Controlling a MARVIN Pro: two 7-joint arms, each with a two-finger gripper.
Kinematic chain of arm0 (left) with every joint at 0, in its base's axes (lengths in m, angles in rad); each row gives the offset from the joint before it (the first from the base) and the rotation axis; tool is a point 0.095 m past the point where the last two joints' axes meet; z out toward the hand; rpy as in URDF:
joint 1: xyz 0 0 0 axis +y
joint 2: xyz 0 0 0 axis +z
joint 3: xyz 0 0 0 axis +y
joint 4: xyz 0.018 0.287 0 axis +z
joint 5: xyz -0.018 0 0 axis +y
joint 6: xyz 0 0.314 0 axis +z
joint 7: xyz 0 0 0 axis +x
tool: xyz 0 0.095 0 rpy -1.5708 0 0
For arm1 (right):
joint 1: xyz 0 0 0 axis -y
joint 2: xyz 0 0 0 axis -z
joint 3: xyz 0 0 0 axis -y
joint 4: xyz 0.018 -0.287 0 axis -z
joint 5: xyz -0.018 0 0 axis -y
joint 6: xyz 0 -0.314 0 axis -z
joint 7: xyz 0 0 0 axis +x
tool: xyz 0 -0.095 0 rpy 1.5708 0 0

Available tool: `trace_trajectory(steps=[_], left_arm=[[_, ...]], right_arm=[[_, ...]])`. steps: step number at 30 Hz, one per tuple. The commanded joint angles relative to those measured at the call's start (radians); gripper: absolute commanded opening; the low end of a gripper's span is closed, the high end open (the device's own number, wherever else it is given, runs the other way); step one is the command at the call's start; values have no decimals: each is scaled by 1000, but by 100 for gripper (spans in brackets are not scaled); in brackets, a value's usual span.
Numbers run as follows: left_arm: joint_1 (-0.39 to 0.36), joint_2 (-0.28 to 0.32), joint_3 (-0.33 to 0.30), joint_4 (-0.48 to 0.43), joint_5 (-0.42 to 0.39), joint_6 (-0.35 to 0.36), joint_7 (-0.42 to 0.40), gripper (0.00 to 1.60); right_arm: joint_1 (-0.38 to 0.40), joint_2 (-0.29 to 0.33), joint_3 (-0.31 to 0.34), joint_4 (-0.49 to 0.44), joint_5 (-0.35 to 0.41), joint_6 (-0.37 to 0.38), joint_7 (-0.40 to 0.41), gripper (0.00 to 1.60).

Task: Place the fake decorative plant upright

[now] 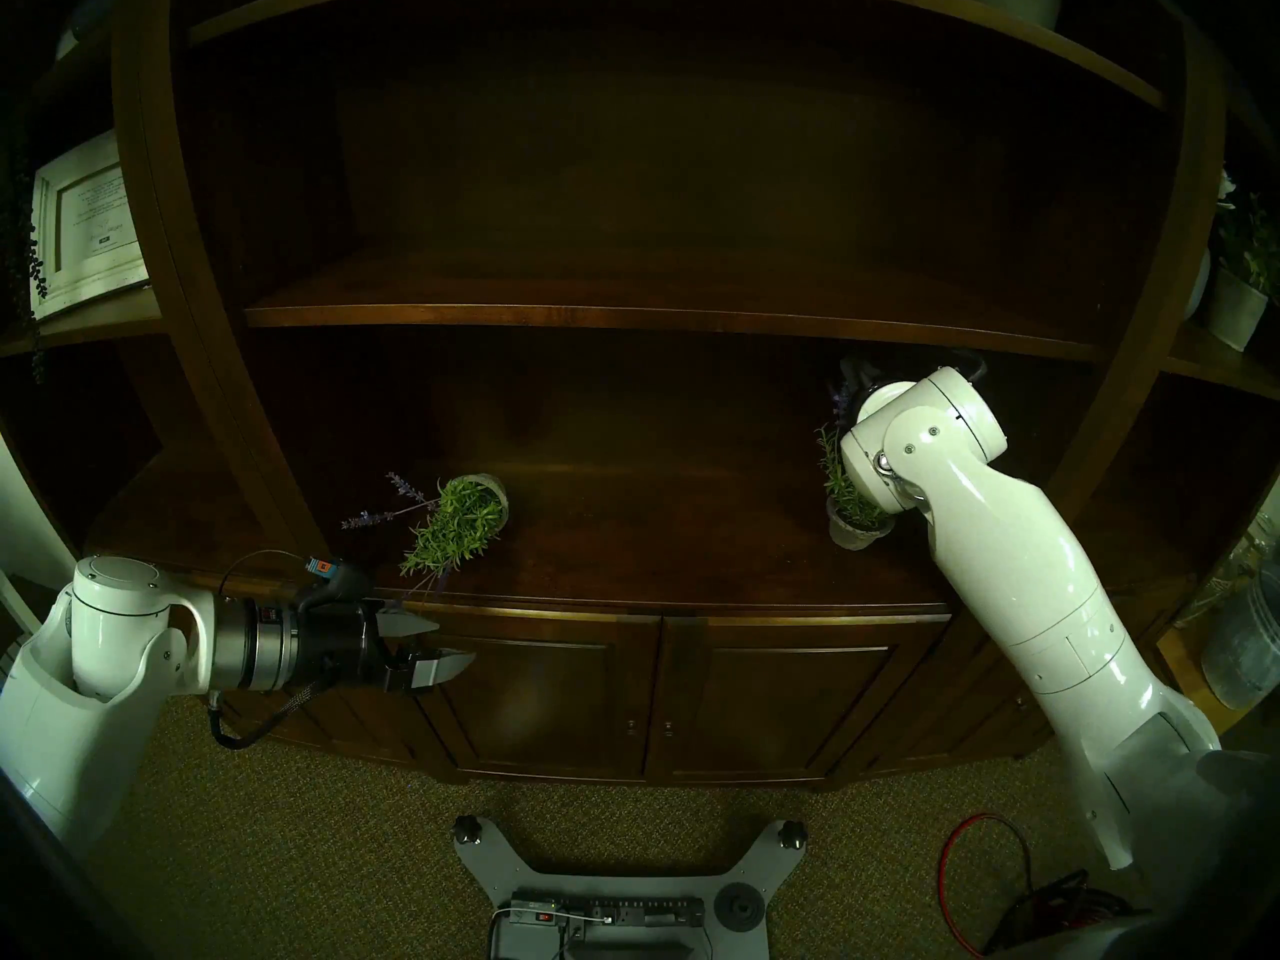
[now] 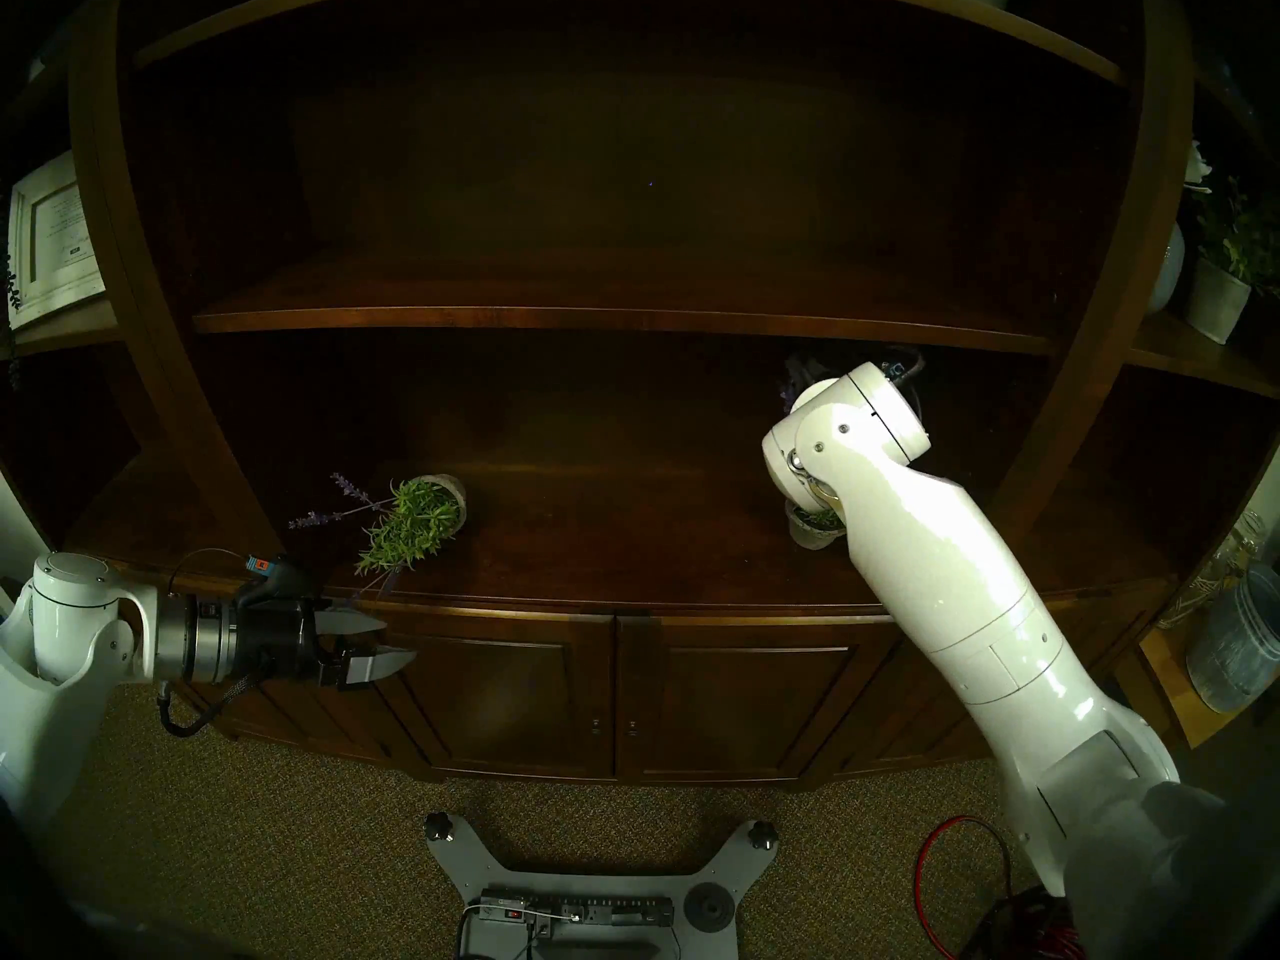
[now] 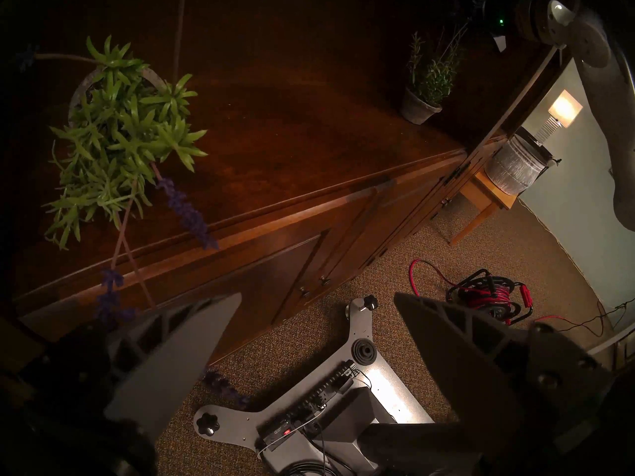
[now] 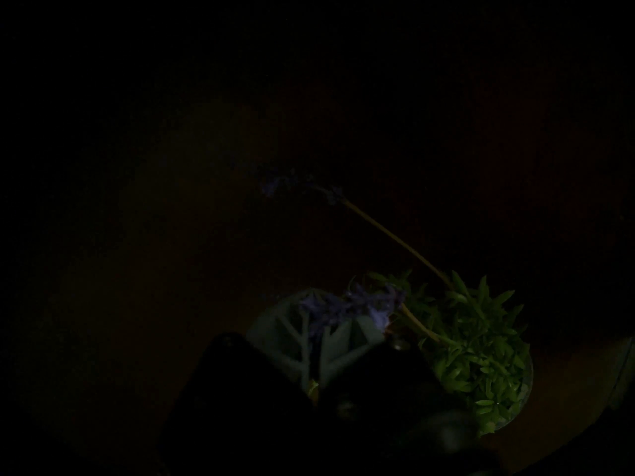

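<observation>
Head stereo left: the tipped plant [image 1: 463, 522] lies on its side on the dark wooden counter [image 1: 658, 543] of the shelf unit, pot mouth toward the front left, purple flower stems reaching over the counter edge. The left gripper [image 1: 443, 643] hangs in front of the cabinet doors [image 1: 658, 695], below the counter edge, jaws parted and empty. A second, upright plant [image 1: 855, 515] stands at the counter's right; the right arm [image 1: 1004, 557] covers part of it and hides the right gripper. A framed picture [image 1: 86, 224] sits on the left side shelf.

Head stereo right: the arm covers more of the upright plant [image 2: 814, 526]; only its pot, a bit of foliage and some purple blooms show. A metal bucket [image 2: 1236, 647] stands at far right.

Left wrist: both fingers [image 3: 178, 355] show spread apart, with a flower stem [image 3: 185, 209] of the tipped plant crossing the counter edge near the left finger. The robot base [image 3: 309, 396], a red cable reel [image 3: 491, 296] and carpet [image 3: 395, 259] lie below.

Right wrist: the view is nearly black. Green foliage [image 4: 481, 358] and purple blooms lie close against the right gripper's finger [image 4: 323, 341]; the jaws are closed.
</observation>
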Motion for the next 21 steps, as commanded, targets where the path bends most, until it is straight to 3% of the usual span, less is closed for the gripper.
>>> trace_trajectory(steps=[1,21], left_arm=[[-11,-2,-17,-17,-6,-2,0,160],[-11,-3,-17,-18,-5,-2,-1,160]], right_arm=[[44,24,-1,11,-64,-7,35,0],[65,27,-18,36,-92,-28,68,0]])
